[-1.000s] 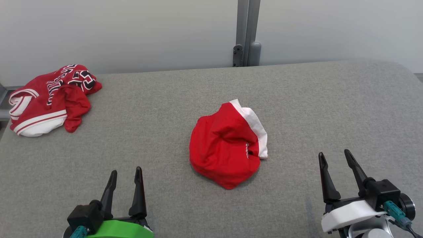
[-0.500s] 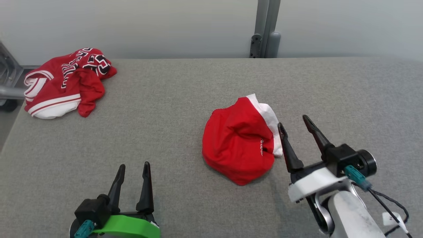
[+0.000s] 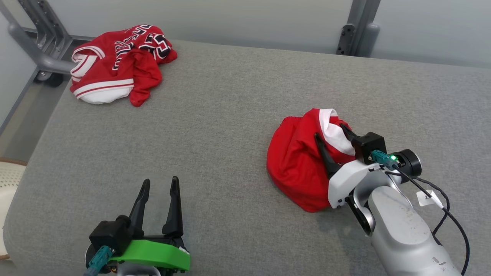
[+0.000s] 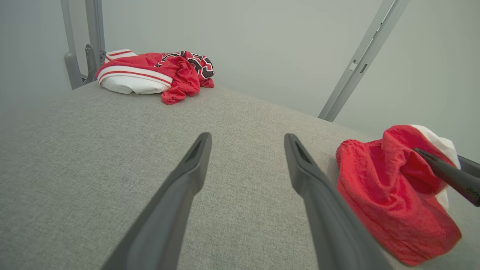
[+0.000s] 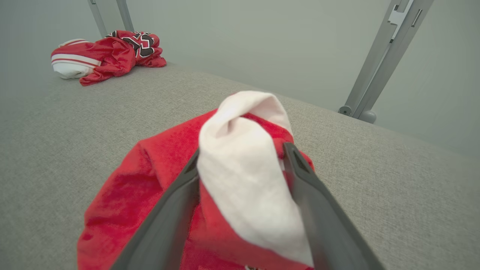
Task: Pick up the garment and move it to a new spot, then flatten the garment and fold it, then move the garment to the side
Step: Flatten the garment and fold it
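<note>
Grey fabric-covered surface [image 3: 230,115]: one crumpled red garment [image 3: 295,168], white-banded, right of centre; one bunched red jersey [image 3: 119,65] at far-left corner

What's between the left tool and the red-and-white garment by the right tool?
Nothing: just bare grey table surface separates the left tool from the garment, as seen in the head view and the left wrist view.

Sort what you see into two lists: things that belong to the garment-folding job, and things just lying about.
In the job:
red and white garment
right hand, open, astride its white fold
left hand, open, empty
grey table

Lying about:
crumpled red jersey at the table's far left corner
grey metal post behind the table
</note>
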Available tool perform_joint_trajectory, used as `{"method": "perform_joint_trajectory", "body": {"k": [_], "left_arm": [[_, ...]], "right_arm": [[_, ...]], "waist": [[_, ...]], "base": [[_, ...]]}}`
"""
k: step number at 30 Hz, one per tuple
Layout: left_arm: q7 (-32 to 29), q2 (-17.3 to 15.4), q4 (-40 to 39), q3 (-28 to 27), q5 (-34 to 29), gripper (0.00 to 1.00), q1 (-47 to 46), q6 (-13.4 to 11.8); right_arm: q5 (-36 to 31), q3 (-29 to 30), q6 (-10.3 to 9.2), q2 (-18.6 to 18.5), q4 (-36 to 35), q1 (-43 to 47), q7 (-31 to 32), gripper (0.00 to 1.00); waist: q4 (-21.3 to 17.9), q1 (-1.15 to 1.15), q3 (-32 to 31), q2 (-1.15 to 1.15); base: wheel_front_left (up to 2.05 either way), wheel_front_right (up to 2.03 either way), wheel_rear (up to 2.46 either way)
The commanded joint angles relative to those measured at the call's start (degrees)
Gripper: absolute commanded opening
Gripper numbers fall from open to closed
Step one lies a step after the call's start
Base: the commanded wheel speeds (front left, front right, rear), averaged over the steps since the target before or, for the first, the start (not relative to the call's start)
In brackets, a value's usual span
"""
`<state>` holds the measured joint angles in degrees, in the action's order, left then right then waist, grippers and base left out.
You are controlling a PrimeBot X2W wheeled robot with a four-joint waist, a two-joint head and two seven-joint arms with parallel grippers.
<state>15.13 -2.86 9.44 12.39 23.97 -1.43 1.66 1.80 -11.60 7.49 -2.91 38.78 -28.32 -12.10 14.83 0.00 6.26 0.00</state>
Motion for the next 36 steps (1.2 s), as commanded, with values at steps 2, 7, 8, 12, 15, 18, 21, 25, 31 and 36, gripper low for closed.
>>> {"method": "perform_joint_trajectory", "body": {"k": [2,7,8,12,15,18,21,25,31,36], "left_arm": [[0.0,-0.1,-0.2,-0.2,0.1,1.0,-0.6,-0.3],[0.0,-0.1,-0.1,-0.4,0.2,1.0,-0.3,-0.5],[0.0,-0.1,-0.1,-0.4,0.1,1.0,-0.2,-0.4],[0.0,0.0,-0.1,-0.5,-0.1,1.0,0.0,-0.3],[0.0,0.0,0.0,-0.5,-0.4,1.0,0.1,-0.1],[0.0,0.0,0.1,-0.4,-0.6,1.0,0.0,-0.1],[0.0,0.0,0.2,-0.4,-0.7,1.0,-0.2,-0.1],[0.0,0.0,0.5,-0.4,-0.7,1.0,-0.5,0.0],[0.0,0.0,0.7,-0.4,-0.6,1.0,-0.8,-0.1],[0.0,0.0,0.7,-0.5,-0.8,1.0,-0.2,-0.1]], "right_arm": [[1.7,-0.7,0.0,-0.6,2.0,-1.8,0.1,0.14],[2.8,-2.2,0.0,-1.1,2.3,-3.6,-1.6,0.0],[3.0,-2.8,0.0,-1.1,2.0,-3.8,-1.9,0.0],[5.0,-8.3,0.0,-0.5,-0.5,-2.3,-2.6,0.0],[7.4,-14.8,0.0,-0.2,-3.0,-0.5,-2.7,0.0],[10.2,-21.3,0.0,-0.2,-5.1,1.4,-2.6,0.0],[12.6,-26.8,0.0,-0.1,-6.7,3.0,-2.1,0.0],[13.9,-31.3,0.0,-0.1,-6.3,4.0,-1.6,0.0],[15.1,-34.3,0.0,0.0,-4.5,4.4,-2.6,1.0],[16.2,-32.6,0.0,-0.1,-6.2,4.9,-3.1,1.0]], "waist": [[2.3,0.0,1.1,0.0],[2.4,0.0,0.6,0.0],[2.3,0.0,0.5,0.0],[2.0,0.0,0.2,0.0],[1.8,0.0,0.1,0.0],[1.9,0.0,0.0,0.0],[2.0,0.0,0.1,0.0],[2.2,0.0,0.2,0.0],[2.0,0.0,0.4,0.0],[0.9,0.0,0.1,0.0]], "base": [[0.0,0.0,0.0],[0.0,0.0,0.0],[0.0,0.0,0.0],[0.0,0.0,0.0],[0.0,0.0,0.0],[0.0,0.0,0.0],[0.0,0.0,0.0],[0.0,0.0,0.0],[0.0,0.0,0.0],[0.0,0.0,0.0]]}}
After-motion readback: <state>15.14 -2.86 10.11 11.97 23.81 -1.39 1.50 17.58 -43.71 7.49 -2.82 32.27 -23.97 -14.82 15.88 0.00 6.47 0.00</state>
